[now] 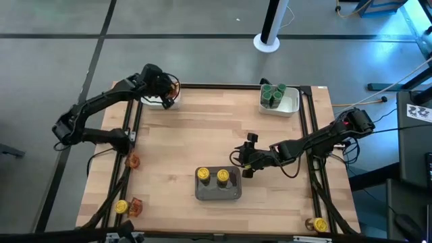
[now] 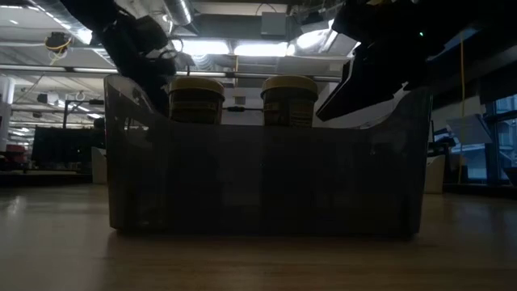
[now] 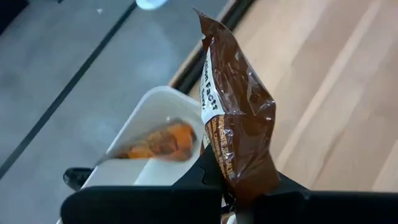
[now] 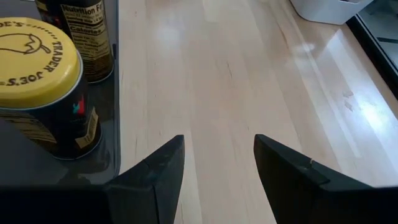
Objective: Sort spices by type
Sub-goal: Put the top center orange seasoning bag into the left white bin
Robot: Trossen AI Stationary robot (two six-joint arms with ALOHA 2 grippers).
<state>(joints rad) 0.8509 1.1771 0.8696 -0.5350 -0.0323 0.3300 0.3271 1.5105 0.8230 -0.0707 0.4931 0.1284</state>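
Now | left pincer (image 3: pixel 239 196) clenches packet (image 3: pixel 239 124) over white tray (image 3: pixel 155 102) | right pincer (image 4: pixel 217 165) released

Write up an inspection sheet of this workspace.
Surface: wooden table.
Job's things: two yellow jars in grey tray; green jars in white tray; one packet in far-left tray; strays at the near edges.
Clutter: nothing seen.
Hands: left hand shut on a brown packet above that tray; right hand open, empty, beside the grey tray.
Cables: along right arm.
Surroundings: grey floor, white pole base.
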